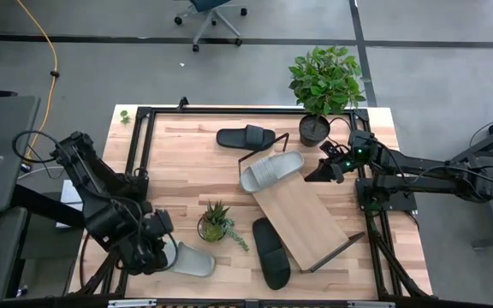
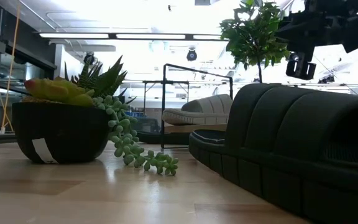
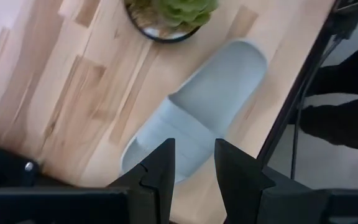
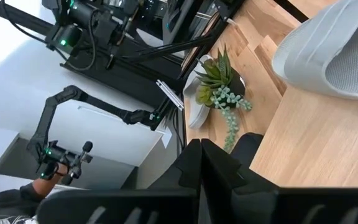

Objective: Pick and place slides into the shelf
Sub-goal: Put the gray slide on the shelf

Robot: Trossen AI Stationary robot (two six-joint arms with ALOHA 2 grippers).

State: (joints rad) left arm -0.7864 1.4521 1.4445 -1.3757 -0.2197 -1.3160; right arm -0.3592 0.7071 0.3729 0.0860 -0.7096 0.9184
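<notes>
Left gripper [image 1: 163,252] at the table's [image 1: 178,162] front-left corner, right over the strap end of a light grey slide [image 1: 193,260] lying flat there. In the left wrist view the jaws stand partly open over that slide [image 3: 191,121], one finger [image 3: 160,171] to each side of the strap; can't tell if they touch it, not closed on it.

Just beside it, a small succulent pot [image 1: 215,224].

Black slide [image 1: 246,137] flat near the table's back edge, apart from the rest.

Second black slide [image 1: 271,252] flat at the front, just beside the shelf's lower end.

Shelf [image 1: 302,224] lies slanted mid-table, light wood board on black wire frame. Second grey slide [image 1: 271,170] sits at its upper end, on the board edge.

Tall potted plant [image 1: 322,85] at the back right corner.

Right gripper [image 1: 325,171] hovers off the shelf's upper right, near the grey slide; jaws fully closed, holding nothing.
</notes>
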